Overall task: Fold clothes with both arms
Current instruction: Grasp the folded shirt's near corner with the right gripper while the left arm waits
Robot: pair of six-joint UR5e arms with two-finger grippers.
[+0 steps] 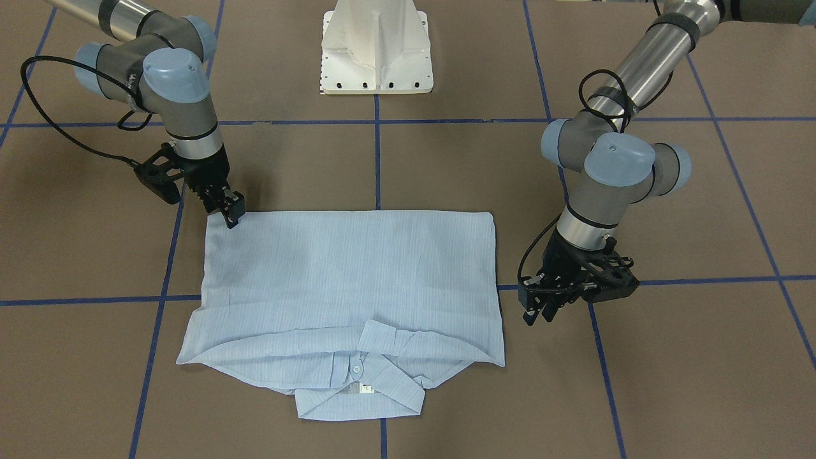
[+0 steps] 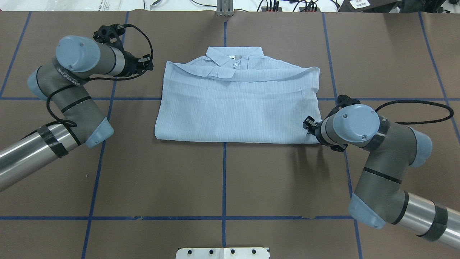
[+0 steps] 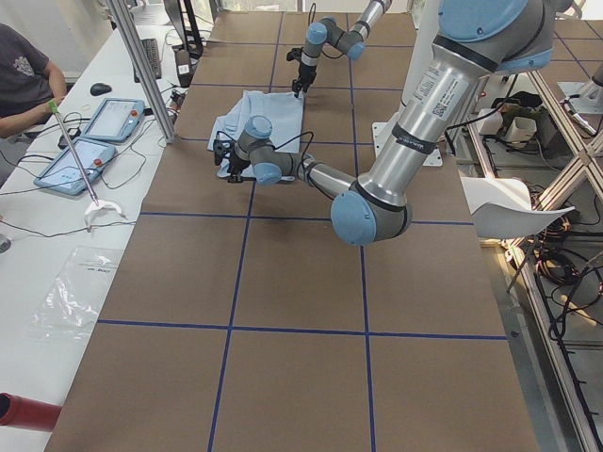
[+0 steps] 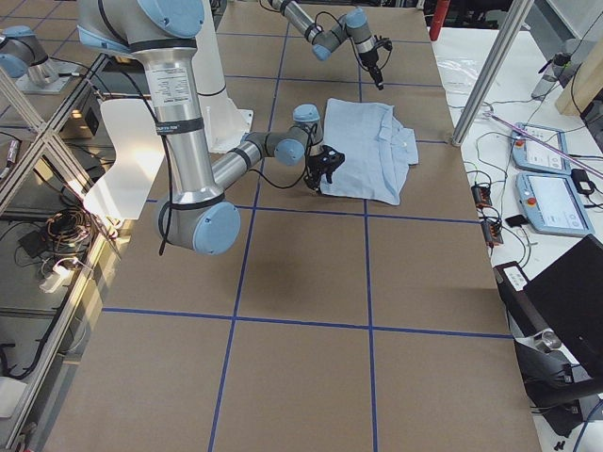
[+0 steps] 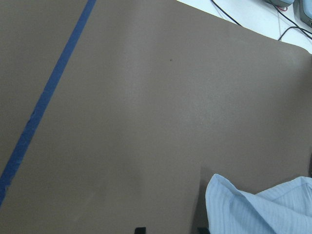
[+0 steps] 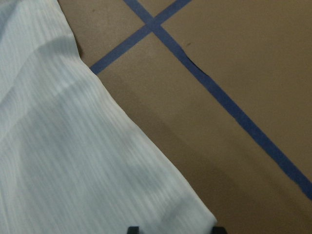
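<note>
Mid-table [image 2: 222, 172] | shirt [image 2: 237, 108] crosswise, collar [image 2: 233, 59] away from robot [image 1: 376, 51] | left claw [image 1: 539, 313], right claw [image 1: 231, 215] parted, empty

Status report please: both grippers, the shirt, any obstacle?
Left gripper open, beside the shirt, not touching. Right gripper open at its near corner. Shirt folded flat, collar far side. No obstacle seen.
</note>
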